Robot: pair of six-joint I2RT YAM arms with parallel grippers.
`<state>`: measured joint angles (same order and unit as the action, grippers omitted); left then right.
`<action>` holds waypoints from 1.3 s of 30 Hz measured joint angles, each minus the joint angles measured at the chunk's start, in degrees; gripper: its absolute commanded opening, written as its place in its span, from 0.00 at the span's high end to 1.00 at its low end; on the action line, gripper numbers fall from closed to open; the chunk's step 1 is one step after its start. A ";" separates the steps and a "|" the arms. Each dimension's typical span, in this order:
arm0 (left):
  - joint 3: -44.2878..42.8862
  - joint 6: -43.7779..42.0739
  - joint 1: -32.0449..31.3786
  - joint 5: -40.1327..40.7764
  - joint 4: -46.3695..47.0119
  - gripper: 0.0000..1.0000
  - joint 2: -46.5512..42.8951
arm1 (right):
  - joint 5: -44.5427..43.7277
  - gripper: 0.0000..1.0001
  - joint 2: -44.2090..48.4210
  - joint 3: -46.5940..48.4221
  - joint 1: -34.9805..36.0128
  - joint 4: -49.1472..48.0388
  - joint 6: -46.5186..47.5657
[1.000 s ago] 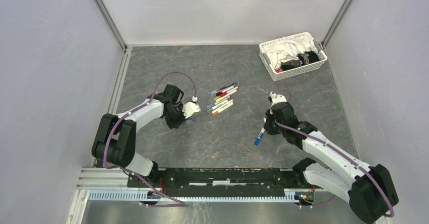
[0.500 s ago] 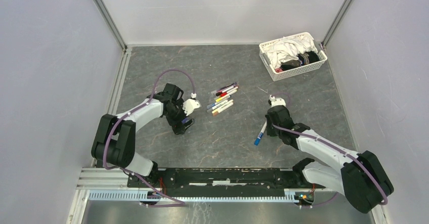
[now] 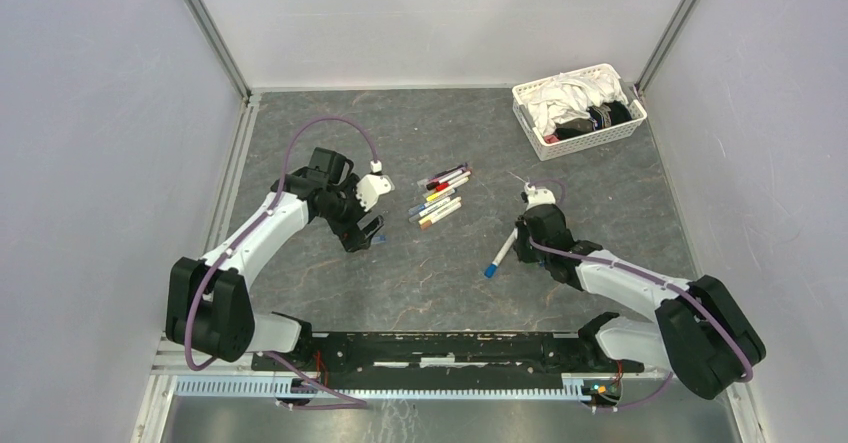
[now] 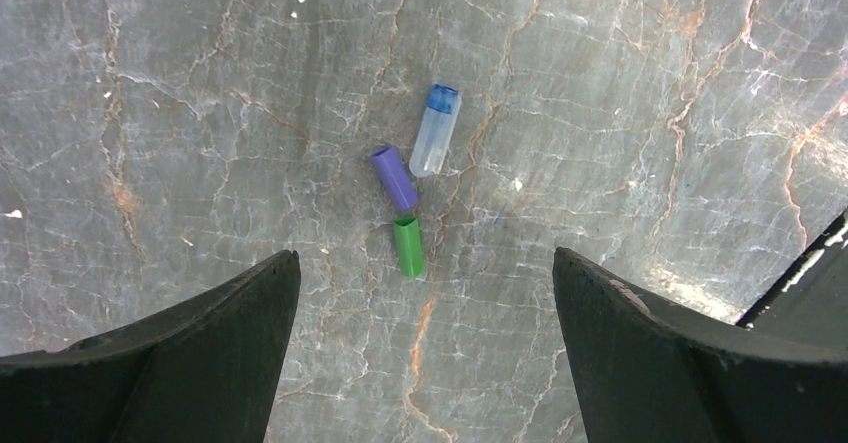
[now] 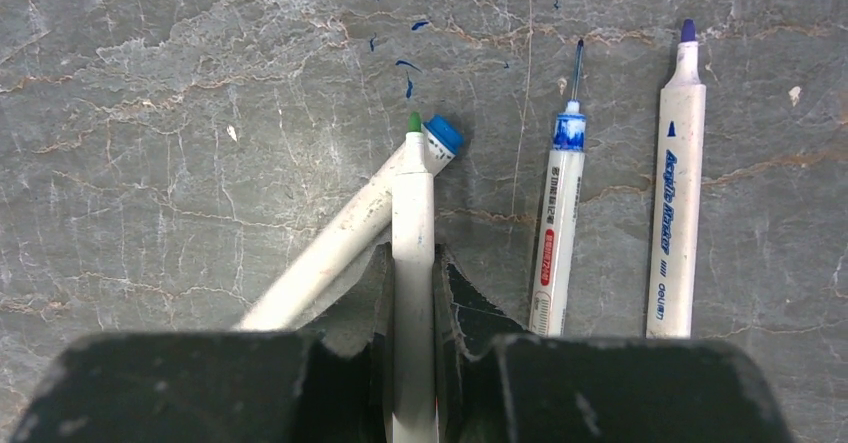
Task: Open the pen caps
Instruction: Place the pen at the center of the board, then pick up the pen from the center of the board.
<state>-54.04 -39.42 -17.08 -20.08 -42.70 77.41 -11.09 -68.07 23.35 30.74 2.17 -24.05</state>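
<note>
Partway through, judging by three loose pen caps (image 4: pixel 407 246) left of the pen cluster (image 3: pixel 440 198), beneath the wide-open left gripper (image 4: pixel 425 263). Right of that cluster, right gripper (image 5: pixel 412 268) clenched on a bare green-tipped pen (image 5: pixel 413 183). Leaves the cluster itself, seemingly still capped.

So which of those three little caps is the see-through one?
The clear cap with the blue tip; the purple cap and green cap beside it are solid-coloured.

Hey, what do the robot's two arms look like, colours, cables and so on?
They match: the left arm and right arm have white links between bulky black joints. A purple cable runs along each to a small white block at the wrist. The jaws are matte black, broad and tapered.
</note>
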 measured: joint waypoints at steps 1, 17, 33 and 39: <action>0.00 0.00 0.04 0.00 -0.44 0.00 0.00 | -0.02 0.77 -0.24 0.00 0.00 -0.31 0.17; 0.00 0.04 0.74 0.00 -1.57 0.00 0.00 | -0.13 0.55 -3.89 3.39 -0.02 0.76 2.86; 0.00 0.09 1.64 0.00 -1.60 0.00 0.00 | -6.14 0.67 -2.67 5.57 -0.02 4.63 5.33; -0.02 0.09 2.01 0.00 -1.81 0.00 0.00 | -6.12 0.65 -2.93 5.57 -0.02 4.81 5.46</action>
<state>-54.06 -39.33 -15.07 -20.08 -44.51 77.41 -17.21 -71.00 28.93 30.72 6.98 -18.59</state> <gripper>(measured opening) 0.997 0.335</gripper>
